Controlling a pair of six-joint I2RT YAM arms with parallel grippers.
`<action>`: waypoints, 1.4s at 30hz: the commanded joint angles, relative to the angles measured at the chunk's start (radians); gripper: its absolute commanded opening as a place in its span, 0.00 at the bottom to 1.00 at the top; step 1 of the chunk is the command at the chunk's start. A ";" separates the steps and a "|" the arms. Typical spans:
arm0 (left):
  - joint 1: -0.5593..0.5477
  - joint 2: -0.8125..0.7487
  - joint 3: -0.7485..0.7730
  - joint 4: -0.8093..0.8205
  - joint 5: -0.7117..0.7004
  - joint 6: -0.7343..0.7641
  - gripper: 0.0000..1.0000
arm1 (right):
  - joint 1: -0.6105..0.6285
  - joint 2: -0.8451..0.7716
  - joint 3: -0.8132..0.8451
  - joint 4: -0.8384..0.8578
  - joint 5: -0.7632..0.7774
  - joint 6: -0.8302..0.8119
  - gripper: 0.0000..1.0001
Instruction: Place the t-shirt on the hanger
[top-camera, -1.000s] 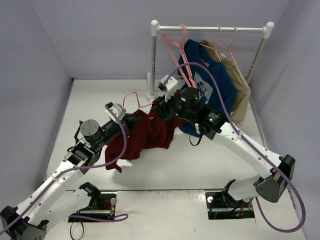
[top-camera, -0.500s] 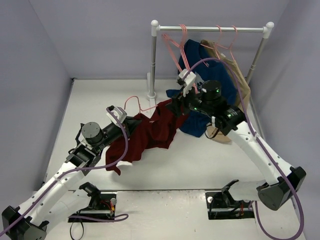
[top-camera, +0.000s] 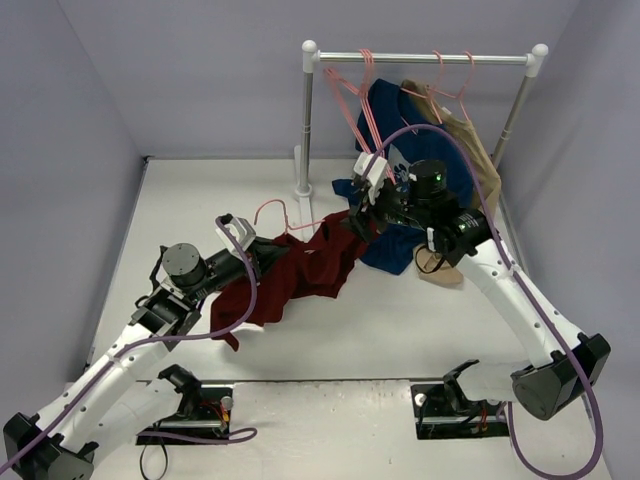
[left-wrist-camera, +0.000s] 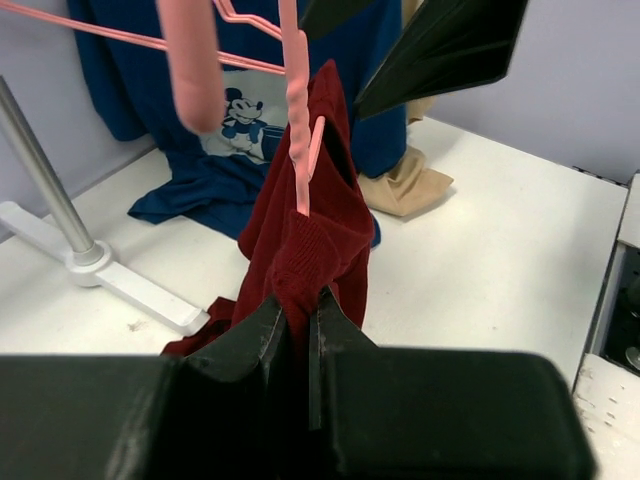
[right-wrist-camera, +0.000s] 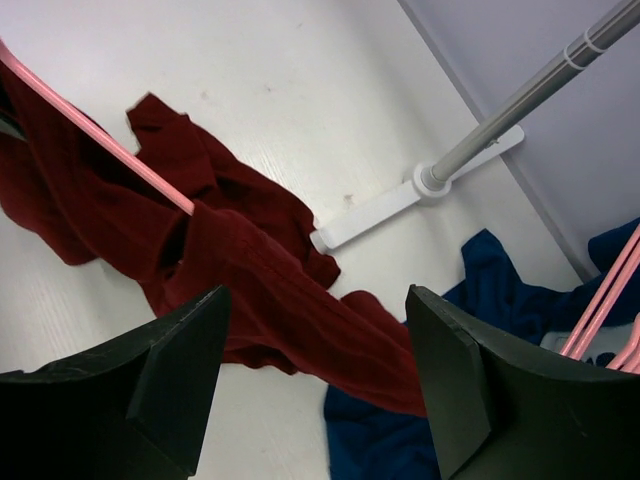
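Observation:
The maroon t-shirt (top-camera: 300, 270) hangs stretched between the two arms, its lower part trailing on the table. My left gripper (top-camera: 266, 250) is shut on a bunch of its cloth (left-wrist-camera: 310, 240). A pink wire hanger (top-camera: 287, 218) sticks out of the shirt beside that grip, and one of its arms (left-wrist-camera: 298, 150) runs down into the fabric. My right gripper (top-camera: 357, 218) is open just above the shirt's far end, with nothing between its fingers (right-wrist-camera: 180, 370). The shirt (right-wrist-camera: 270, 290) and the pink hanger wire (right-wrist-camera: 100, 140) lie below them.
A white clothes rack (top-camera: 308, 120) stands at the back, its flat foot (right-wrist-camera: 400, 205) close to the shirt. On its rail hang several spare pink hangers (top-camera: 358, 95), a navy garment (top-camera: 425, 170) that drags on the table, and a tan garment (top-camera: 478, 165).
My right gripper has opened, let go of the shirt's end, and drawn back to the right toward the rack. The left gripper keeps its hold and has shifted slightly right.

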 joint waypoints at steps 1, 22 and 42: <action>0.007 -0.013 0.094 0.078 0.062 -0.006 0.00 | -0.002 0.024 0.053 -0.009 -0.019 -0.141 0.68; 0.054 0.123 0.351 -0.276 0.310 0.198 0.00 | 0.001 -0.025 -0.016 -0.015 -0.167 -0.152 0.46; 0.210 0.225 0.617 -0.589 0.449 0.344 0.21 | 0.001 -0.136 -0.002 -0.014 -0.317 -0.078 0.00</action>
